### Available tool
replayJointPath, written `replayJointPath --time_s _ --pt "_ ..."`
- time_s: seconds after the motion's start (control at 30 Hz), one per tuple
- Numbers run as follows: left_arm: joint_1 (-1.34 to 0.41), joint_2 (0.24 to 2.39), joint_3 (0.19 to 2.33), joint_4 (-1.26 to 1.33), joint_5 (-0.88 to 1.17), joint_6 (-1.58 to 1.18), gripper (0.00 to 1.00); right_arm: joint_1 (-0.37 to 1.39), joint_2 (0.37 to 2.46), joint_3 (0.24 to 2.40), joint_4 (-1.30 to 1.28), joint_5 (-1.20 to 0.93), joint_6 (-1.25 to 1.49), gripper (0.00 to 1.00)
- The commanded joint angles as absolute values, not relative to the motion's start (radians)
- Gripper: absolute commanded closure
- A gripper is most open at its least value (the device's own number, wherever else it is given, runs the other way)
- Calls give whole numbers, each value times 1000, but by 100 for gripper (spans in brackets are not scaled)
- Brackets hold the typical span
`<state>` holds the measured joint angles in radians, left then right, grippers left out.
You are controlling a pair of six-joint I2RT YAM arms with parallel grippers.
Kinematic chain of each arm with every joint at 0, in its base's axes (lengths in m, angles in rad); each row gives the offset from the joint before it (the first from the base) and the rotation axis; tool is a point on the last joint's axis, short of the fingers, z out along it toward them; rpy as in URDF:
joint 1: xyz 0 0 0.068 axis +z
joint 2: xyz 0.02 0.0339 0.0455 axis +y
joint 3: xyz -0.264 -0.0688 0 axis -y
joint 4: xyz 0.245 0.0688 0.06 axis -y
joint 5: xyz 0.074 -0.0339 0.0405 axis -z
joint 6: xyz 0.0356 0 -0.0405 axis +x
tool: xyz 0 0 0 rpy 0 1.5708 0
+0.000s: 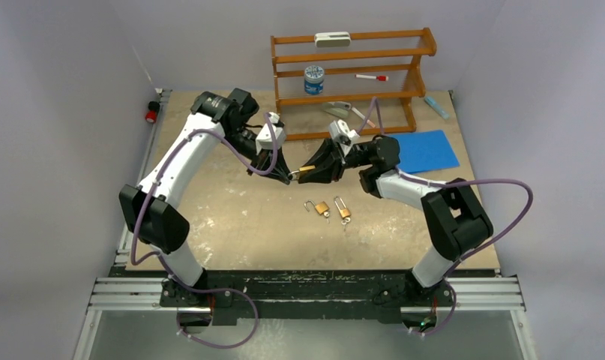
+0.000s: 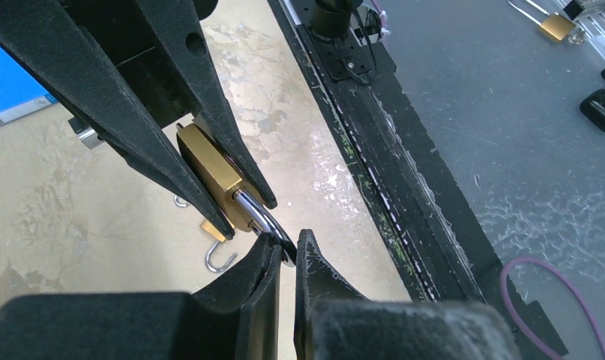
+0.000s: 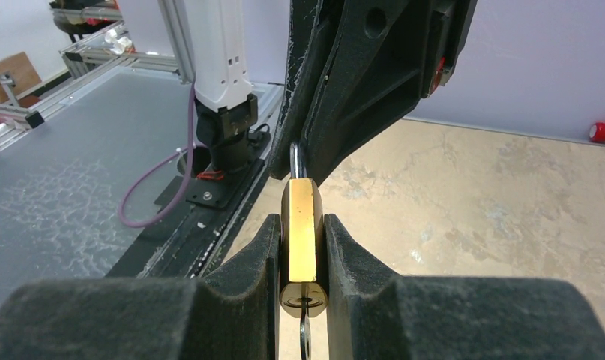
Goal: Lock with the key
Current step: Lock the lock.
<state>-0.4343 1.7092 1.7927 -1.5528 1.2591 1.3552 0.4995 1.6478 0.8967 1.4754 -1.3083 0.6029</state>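
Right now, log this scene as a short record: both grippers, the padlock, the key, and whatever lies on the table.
left gripper: shut on the shackle
right gripper: shut on the brass body of the held padlock
held padlock: in the air between both arms
key: in the keyhole
spare padlocks: two, on the table, clear of both grippers

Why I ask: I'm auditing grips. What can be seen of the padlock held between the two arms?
The padlock has a brass-looking rectangular body and a shiny steel-looking shackle. It is held clear of the table. The right tool clamps the body's flat sides, and the left tool pinches the shackle. A metal piece, likely the key, sticks out of the keyhole end. Whether the shackle is latched cannot be told.
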Motion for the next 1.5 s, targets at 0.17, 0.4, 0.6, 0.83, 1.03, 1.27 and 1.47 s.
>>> replayJointPath --time_s 0.17,0.4,0.6,0.83,1.03,1.27,1.47 --pt "-557 1780 1855 -1467 1395 1431 100 643 1678 1030 1608 -1016 615 100" --pt "-566 1768 1858 -1468 1394 1442 100 646 1689 1042 1630 -1017 635 100" --pt "-568 1731 1819 -1471 1394 1478 100 647 1657 1036 1587 -1009 615 100" --pt "-566 1648 1714 -1409 1394 1491 100 644 1609 1044 1536 -998 592 100" --pt "-566 1581 1642 -1192 1394 1297 100 643 1623 1115 1507 -1003 636 100" --pt "-566 1594 1651 -1193 1394 1278 100 643 1591 1132 1385 -903 557 100" --pt "-568 1616 1689 -1259 1394 1308 100 647 1567 1146 1250 -849 444 100"
